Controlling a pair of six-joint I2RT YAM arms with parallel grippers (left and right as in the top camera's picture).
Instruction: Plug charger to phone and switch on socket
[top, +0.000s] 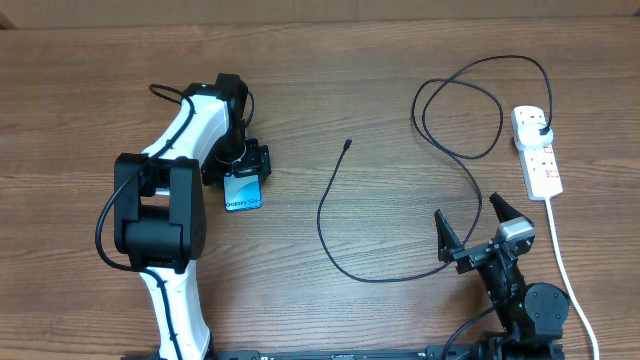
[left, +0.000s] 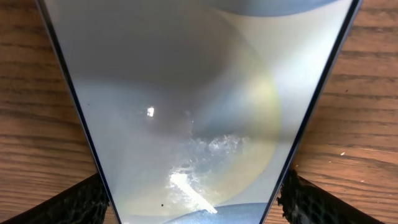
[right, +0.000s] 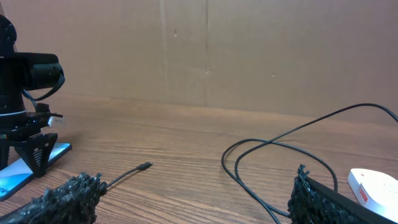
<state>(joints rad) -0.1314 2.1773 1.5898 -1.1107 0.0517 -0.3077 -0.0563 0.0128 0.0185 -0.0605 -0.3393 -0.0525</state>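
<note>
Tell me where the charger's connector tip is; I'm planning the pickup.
Overhead, the connector tip lies free near the middle, right of the phone and left of the socket.

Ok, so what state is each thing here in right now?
phone: lying on the table, not plugged in
charger: plug in the socket, tip loose on the table
socket: holds the charger's plug; switch too small to read
left tool: fingers astride the phone; grip unclear
right tool: open, empty
</note>
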